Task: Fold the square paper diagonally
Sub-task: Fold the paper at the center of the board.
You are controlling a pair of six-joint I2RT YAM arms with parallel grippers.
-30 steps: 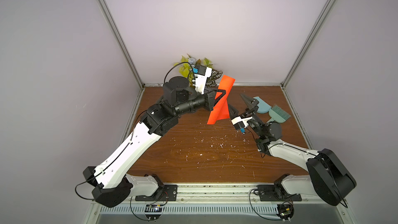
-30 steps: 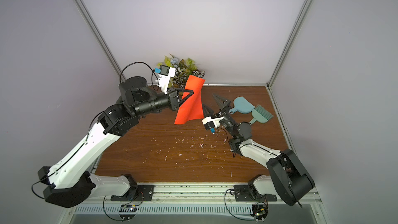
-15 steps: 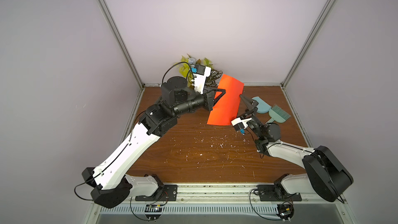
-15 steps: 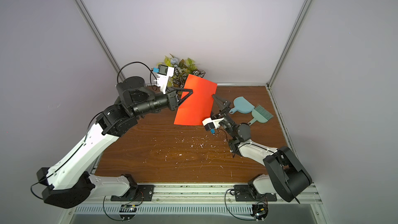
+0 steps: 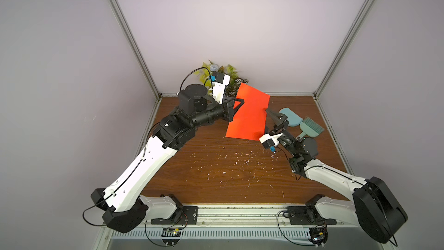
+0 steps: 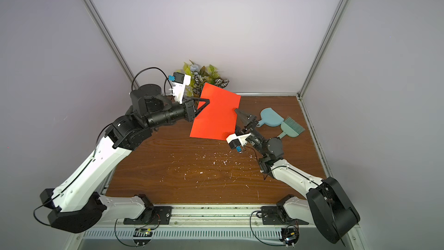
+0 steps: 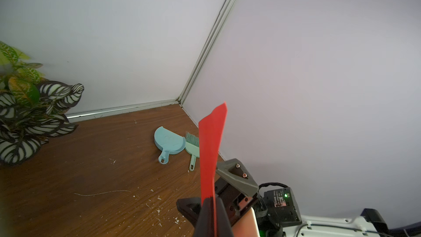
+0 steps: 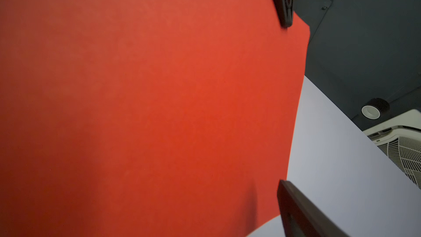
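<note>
Left jaws pinch square paper [image 5: 249, 116]; right jaws apparently apart.

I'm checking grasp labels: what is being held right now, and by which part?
The left claw pinches the square paper by the edge facing that arm. The right claw stands open at the opposite edge.

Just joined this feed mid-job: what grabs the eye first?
The red-orange square paper, held up in the air, pinched at one edge by the left gripper. The right gripper stands open at the opposite edge; a light blue dustpan and brush lie on the table beyond it.
</note>
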